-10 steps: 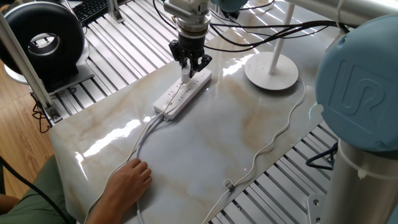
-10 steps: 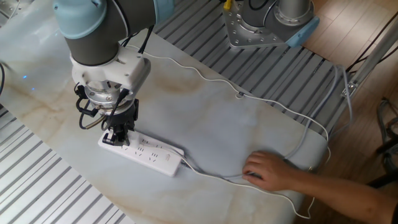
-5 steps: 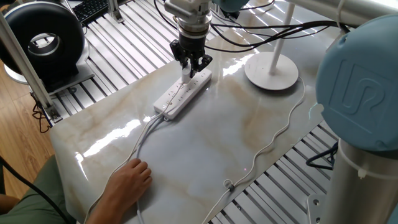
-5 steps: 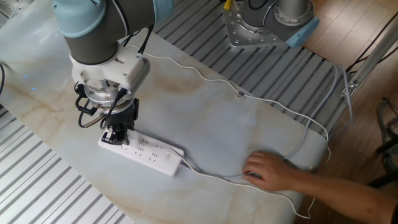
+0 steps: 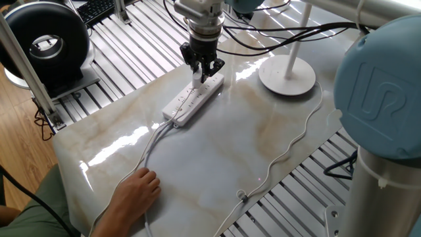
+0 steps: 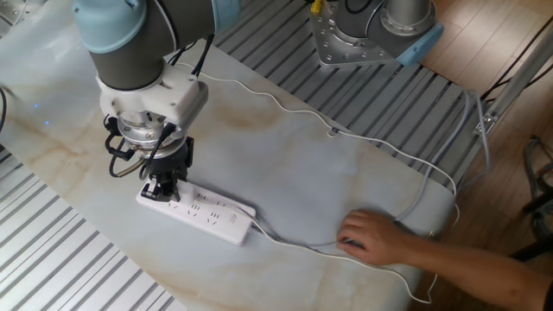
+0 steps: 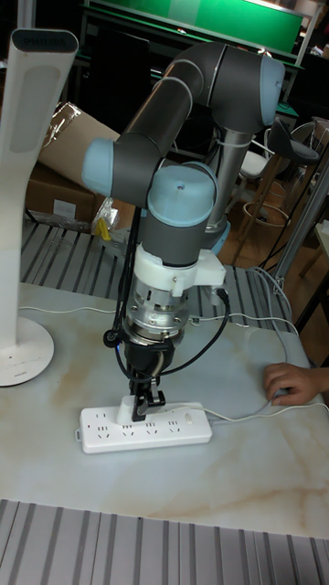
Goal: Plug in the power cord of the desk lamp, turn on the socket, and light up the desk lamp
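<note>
A marble-patterned table top on a slatted metal bench fills both fixed views, with shelves and green boards behind in the tall fixed view. Over the last second almost nothing has shifted: the arm, strip and cables sit where they did, so I judge the plugging step to be paused or moving very slowly at the outlet.

The desk lamp stands at the upper right of one fixed view, unlit as far as can be seen; its head is cut off there. The socket lies diagonally at centre. The gripper stands vertical over the strip's far end, fingertips down at its face. They pinch the plug, which shows white between the fingers. The power cord snakes along the table's right edge. A person's hand rests on the strip's thick cable at lower left.
</note>
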You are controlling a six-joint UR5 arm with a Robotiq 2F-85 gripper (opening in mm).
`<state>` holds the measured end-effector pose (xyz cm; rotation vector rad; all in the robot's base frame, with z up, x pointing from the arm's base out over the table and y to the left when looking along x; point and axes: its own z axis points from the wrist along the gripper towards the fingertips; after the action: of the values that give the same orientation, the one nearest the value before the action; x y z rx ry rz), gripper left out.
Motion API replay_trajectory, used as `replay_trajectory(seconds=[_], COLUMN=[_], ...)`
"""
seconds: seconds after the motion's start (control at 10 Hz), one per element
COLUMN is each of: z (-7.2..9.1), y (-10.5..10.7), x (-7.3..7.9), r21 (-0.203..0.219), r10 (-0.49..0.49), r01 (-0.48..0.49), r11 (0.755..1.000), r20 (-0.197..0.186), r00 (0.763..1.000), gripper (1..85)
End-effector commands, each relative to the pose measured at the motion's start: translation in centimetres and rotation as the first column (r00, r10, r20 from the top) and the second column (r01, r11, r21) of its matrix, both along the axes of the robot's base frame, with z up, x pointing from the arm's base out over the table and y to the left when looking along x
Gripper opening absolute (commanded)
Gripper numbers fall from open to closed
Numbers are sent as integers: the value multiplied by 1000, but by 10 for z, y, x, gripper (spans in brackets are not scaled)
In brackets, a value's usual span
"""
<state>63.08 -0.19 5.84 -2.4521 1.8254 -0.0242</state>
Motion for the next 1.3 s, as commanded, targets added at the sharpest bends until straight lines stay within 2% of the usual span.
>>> replay_trajectory(seconds=[0.0,0.3,0.8,1.2], z=[0,-1,-10,-17], y=[1,2,10,11], x=[0,1,1,6], r21=[12,16,55,70], r10=[-19,-26,-35,-28], r01=[19,25,35,26], r11=[1000,1000,998,997], r20=[1,2,1,17], r00=[1000,1000,999,999], gripper=[10,10,10,10])
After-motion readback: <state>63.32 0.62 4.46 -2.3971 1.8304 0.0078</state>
